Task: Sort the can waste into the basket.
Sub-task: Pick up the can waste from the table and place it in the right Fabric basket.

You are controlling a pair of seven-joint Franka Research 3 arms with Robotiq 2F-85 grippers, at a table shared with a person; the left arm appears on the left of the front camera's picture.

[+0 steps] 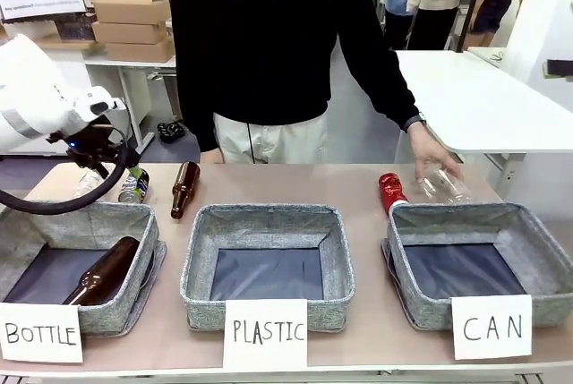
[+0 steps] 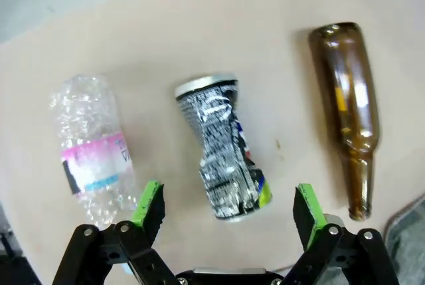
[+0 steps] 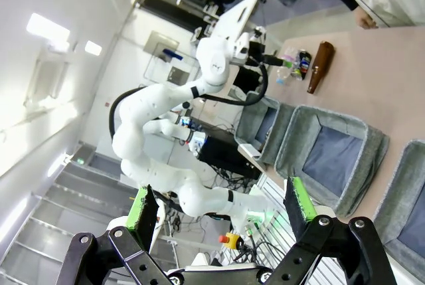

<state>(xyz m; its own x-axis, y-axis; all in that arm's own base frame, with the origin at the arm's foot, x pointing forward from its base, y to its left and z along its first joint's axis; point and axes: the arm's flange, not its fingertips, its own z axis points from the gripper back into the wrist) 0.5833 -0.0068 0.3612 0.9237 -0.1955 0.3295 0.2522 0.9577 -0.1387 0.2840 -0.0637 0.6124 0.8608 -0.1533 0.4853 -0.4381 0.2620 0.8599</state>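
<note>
The printed can [image 2: 226,159], crushed, blue, yellow and silver, lies on the table between the fingers of my open left gripper [image 2: 229,208], which hangs just above it. From the front, that gripper [image 1: 100,158] hovers over the same can [image 1: 134,185] at the far left. A shiny red can [image 1: 391,192] lies behind the back left corner of the empty basket [image 1: 479,223] signed "CAN". My right gripper [image 3: 221,205] is open, holds nothing, and sits high off the table beside the basket [image 3: 398,175].
A person's hand [image 1: 434,158] rests on a clear plastic bottle [image 1: 445,189] behind the CAN basket. Flanking the printed can are a crumpled plastic bottle [image 2: 89,149] and a brown bottle [image 2: 348,105]. Another brown bottle [image 1: 103,272] lies in the BOTTLE bin [image 1: 143,223]. The PLASTIC bin [image 1: 267,223] stands in the middle.
</note>
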